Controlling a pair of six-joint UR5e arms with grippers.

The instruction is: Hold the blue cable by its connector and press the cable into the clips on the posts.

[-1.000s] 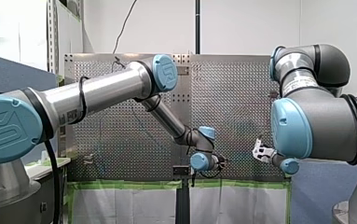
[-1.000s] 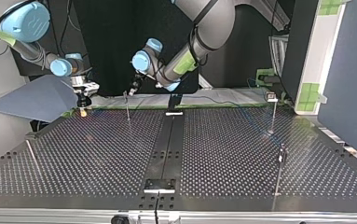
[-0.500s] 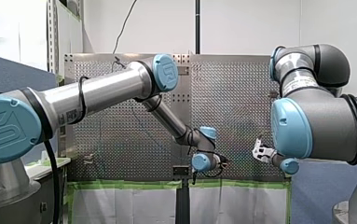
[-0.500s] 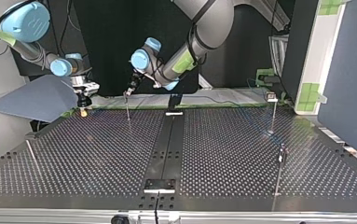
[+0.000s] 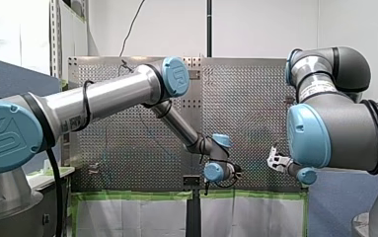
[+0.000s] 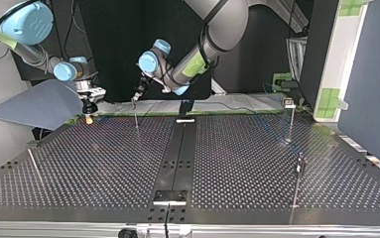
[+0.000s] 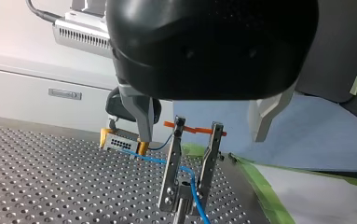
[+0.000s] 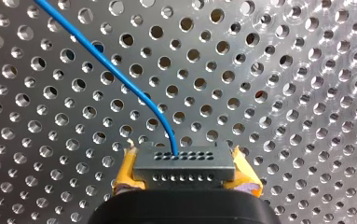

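**First clip under way, connector held fast**

Seen from across the desk (image 6: 103, 163), everything happens at the back-left post (image 6: 136, 115), so I'll place things by it.

To the left of that post, low over the desk, the right end effector (image 6: 89, 116) has its yellow pads (image 8: 126, 176) pinching the grey connector (image 8: 184, 163) from both sides. The blue cable (image 8: 120, 77) leaves the connector's face and curves off toward the post.

At the post itself, the clip (image 7: 176, 158) stands as two metal prongs. The cable runs between them low down, though I can't tell whether it is fully seated.

Just above the post hangs the left end effector (image 7: 202, 139). Its fingers are spread wide, one on each side of the clip, and they grip nothing.

My reading is that this is the pressing step at the first clip. The next move calls for the left fingers to bear down on the cable right beside the prongs while the right keeps the line taut.

Well to the right of the post, the far posts (image 6: 290, 124) look unthreaded.
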